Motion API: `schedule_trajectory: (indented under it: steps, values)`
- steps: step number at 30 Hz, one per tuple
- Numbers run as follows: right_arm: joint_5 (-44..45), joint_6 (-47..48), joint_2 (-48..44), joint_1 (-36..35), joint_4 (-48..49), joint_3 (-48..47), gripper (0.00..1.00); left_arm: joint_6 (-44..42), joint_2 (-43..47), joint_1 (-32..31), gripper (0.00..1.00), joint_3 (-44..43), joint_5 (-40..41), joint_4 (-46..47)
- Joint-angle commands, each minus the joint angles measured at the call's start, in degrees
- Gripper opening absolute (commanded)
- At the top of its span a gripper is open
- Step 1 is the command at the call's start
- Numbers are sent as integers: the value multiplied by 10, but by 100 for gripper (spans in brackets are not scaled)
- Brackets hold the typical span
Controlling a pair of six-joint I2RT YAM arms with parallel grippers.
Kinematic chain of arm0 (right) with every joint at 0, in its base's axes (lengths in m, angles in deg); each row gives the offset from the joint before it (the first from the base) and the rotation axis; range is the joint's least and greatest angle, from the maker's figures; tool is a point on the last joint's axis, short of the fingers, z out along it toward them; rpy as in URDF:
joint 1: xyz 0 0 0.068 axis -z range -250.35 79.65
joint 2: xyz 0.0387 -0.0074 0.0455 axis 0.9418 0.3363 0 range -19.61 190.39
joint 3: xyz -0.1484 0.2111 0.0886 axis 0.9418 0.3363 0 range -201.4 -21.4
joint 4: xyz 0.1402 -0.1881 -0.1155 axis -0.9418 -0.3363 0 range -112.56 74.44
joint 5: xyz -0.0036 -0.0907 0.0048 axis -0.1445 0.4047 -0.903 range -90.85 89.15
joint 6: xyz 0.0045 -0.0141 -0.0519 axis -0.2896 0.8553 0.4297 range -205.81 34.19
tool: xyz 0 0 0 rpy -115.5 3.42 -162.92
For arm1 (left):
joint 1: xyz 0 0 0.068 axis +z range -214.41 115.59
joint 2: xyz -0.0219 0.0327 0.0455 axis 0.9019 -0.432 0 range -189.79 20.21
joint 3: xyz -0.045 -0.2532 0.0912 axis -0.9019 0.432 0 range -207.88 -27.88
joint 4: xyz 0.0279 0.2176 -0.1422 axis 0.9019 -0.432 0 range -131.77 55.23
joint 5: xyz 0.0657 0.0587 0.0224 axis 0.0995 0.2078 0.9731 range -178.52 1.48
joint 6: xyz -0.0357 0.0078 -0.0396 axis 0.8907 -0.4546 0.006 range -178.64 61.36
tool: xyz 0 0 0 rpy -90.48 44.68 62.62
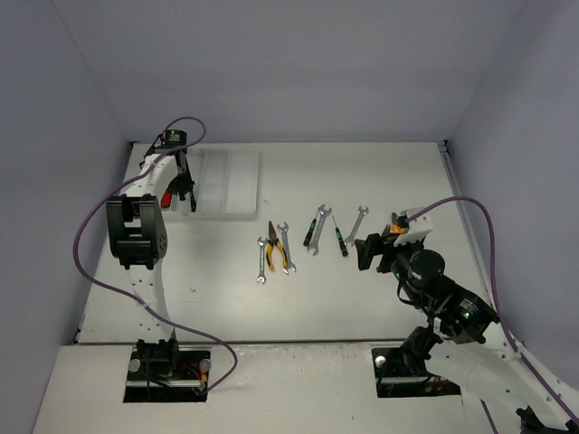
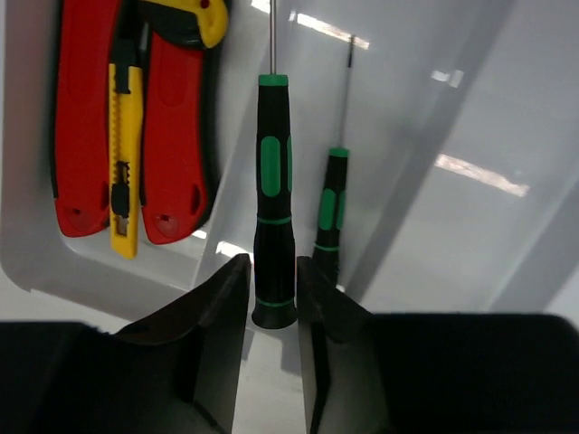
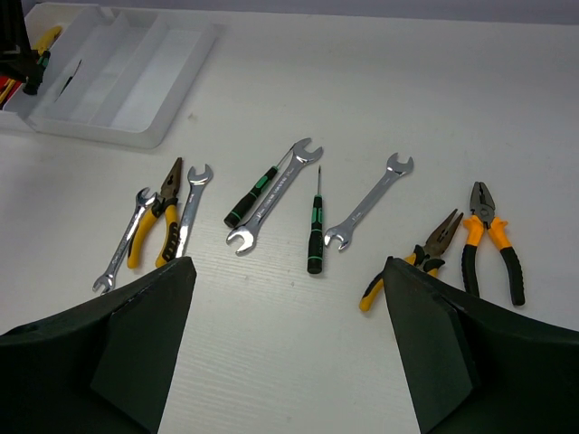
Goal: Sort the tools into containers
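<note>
With left gripper [image 2: 271, 267] narrowly astride green-handled screwdriver [image 2: 273, 181], hold unclear: open wider, withdraw toward 6 o'clock, sparing thinner screwdriver [image 2: 330, 203].

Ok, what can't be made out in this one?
- Top view: the left arm covers the tray's left compartments, hiding most of their contents.
- Top view: the right arm hides most of the pliers beside it.
- Left wrist: jaws flank the screwdriver too closely to tell grip from gap; its tip and the red knives run off the top edge.
- Right wrist: the tray's left end is cut off by the edge.
</note>
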Motion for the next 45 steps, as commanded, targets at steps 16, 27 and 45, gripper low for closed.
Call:
schedule_trajectory:
  steps: [16, 27, 45]
  values:
    - [26, -6, 12, 2, 26, -17, 82, -40, 171, -120, 46, 43, -32, 4]
    - [18, -9, 7, 1, 26, -15, 82, 48, 178, -356, 47, 109, -43, 87]
    - [3, -24, -19, 2, 16, -9, 82, 68, 37, -450, 47, 88, -35, 162]
